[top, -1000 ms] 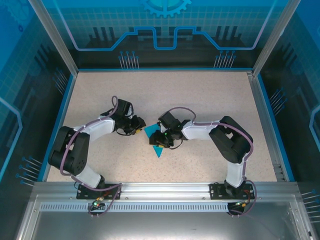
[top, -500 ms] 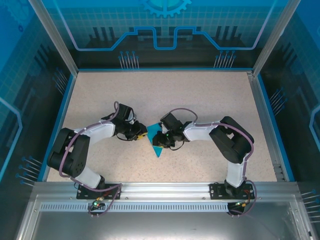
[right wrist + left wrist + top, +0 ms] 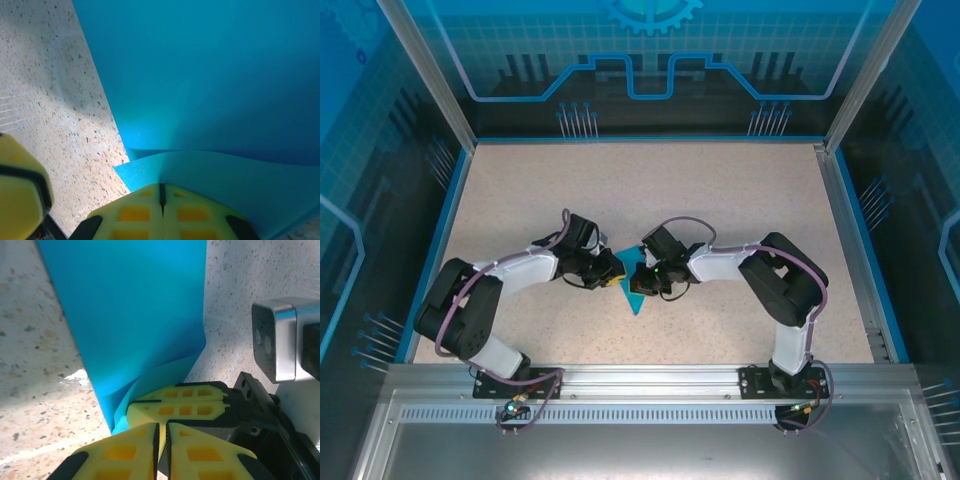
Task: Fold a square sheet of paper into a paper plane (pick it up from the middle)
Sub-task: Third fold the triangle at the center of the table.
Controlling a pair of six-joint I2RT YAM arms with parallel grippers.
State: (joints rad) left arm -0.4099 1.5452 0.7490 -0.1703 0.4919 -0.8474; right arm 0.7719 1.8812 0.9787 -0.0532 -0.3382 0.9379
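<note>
The square sheet of paper [image 3: 636, 297] is teal-blue and lies mid-table, mostly hidden under the two gripper heads, which meet over it. In the right wrist view the sheet [image 3: 210, 75] buckles up into a fold right at my right gripper [image 3: 161, 192], whose jaws are pressed together on that fold. In the left wrist view the paper [image 3: 130, 315] curls around the right gripper's yellow fingers [image 3: 180, 402]. My left gripper [image 3: 162, 440] sits just behind them, its jaws closed to a thin slit with no paper seen between. From above, the left gripper [image 3: 613, 272] and the right gripper [image 3: 632, 278] nearly touch.
The speckled beige table [image 3: 720, 190] has blue walls on three sides and a metal rail [image 3: 650, 385] at the near edge. The right wrist's silver camera housing [image 3: 280, 340] stands close to the left fingers.
The left arm has swung right until its gripper reached the paper beside the right gripper. Both grippers have closed, and the paper has bunched up under them.
</note>
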